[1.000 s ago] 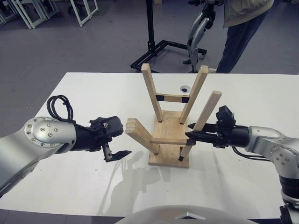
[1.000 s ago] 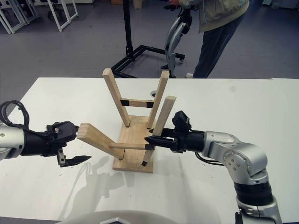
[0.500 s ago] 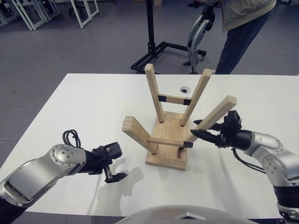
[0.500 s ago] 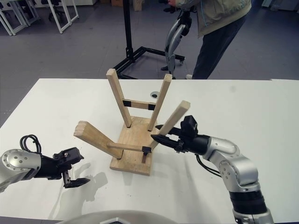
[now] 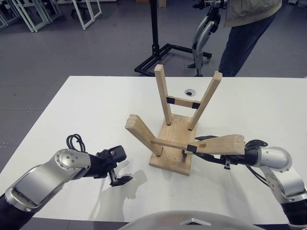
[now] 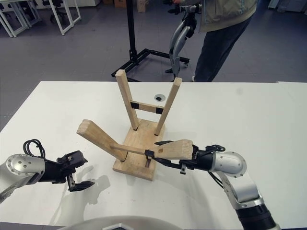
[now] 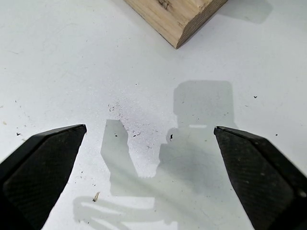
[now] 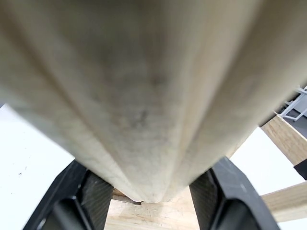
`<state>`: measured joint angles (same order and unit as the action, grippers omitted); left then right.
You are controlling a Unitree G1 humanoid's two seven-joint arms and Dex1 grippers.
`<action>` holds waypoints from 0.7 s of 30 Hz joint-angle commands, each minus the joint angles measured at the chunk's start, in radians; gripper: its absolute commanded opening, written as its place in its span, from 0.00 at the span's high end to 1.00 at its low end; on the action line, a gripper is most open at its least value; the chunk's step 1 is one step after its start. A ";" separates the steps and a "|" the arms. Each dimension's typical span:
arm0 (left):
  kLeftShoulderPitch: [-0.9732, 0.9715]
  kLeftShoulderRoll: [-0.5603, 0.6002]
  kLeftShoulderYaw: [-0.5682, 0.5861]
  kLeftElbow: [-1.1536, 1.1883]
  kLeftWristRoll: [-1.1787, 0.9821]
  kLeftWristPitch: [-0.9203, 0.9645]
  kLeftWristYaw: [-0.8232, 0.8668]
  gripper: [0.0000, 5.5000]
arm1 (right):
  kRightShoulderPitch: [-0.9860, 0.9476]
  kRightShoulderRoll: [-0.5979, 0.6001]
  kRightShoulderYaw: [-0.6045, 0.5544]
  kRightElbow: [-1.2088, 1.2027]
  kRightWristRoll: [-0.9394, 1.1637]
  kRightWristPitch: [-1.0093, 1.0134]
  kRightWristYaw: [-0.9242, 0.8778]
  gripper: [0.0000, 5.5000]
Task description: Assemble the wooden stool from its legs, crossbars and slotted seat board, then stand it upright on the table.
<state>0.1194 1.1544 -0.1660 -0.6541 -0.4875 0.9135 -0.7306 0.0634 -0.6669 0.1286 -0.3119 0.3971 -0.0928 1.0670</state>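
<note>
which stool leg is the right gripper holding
The near right leg, tipped almost level in the right gripper. The far left leg and far right leg stand up, and the near left leg leans outward.

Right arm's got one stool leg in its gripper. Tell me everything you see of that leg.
The leg is a pale, grooved piece of wood with visible grain, widening toward its scalloped free end. It lies nearly level, pointing toward the robot's right. The right gripper clamps it, one finger on each side. Its inner end meets the black bracket on the near crossbar, over the seat board's near right corner.
</note>
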 commanded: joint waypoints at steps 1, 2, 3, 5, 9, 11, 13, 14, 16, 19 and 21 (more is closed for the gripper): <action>-0.005 -0.012 0.008 0.001 0.021 0.012 0.002 0.10 | 0.021 -0.031 -0.010 -0.035 -0.023 0.066 -0.026 0.63; -0.004 -0.013 0.010 0.000 0.023 0.013 0.002 0.10 | 0.024 -0.030 -0.015 -0.053 -0.016 0.077 -0.036 0.63; -0.002 -0.013 0.012 0.001 0.025 0.014 0.002 0.10 | 0.030 -0.031 -0.017 -0.076 -0.011 0.088 -0.044 0.63; 0.000 -0.015 0.016 -0.001 0.031 0.015 0.002 0.10 | 0.055 -0.035 -0.024 -0.120 -0.005 0.101 -0.057 0.63; 0.004 -0.010 0.025 0.002 0.041 0.013 -0.005 0.10 | 0.099 -0.029 -0.039 -0.168 -0.002 0.111 -0.081 0.63; 0.005 -0.006 0.029 0.004 0.045 0.012 -0.009 0.10 | 0.112 -0.025 -0.037 -0.190 -0.002 0.119 -0.089 0.63; -0.003 -0.007 0.025 0.004 0.049 0.014 -0.014 0.10 | 0.124 -0.016 -0.027 -0.208 -0.007 0.123 -0.101 0.63; -0.007 -0.008 0.023 0.005 0.050 0.014 -0.016 0.10 | 0.128 -0.011 -0.023 -0.213 -0.010 0.124 -0.107 0.63; -0.010 -0.008 0.020 0.006 0.054 0.012 -0.019 0.10 | 0.138 -0.006 -0.017 -0.217 -0.014 0.124 -0.114 0.63; -0.013 -0.010 0.017 0.007 0.062 0.013 -0.021 0.10 | 0.165 -0.011 -0.018 -0.219 -0.011 0.131 -0.117 0.63; -0.014 -0.014 0.014 0.008 0.067 0.012 -0.020 0.10 | 0.186 -0.016 -0.023 -0.214 -0.008 0.132 -0.119 0.63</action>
<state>0.1185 1.1447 -0.1521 -0.6518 -0.4359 0.9264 -0.7435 0.2228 -0.6717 0.1046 -0.5264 0.3964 0.0242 0.9446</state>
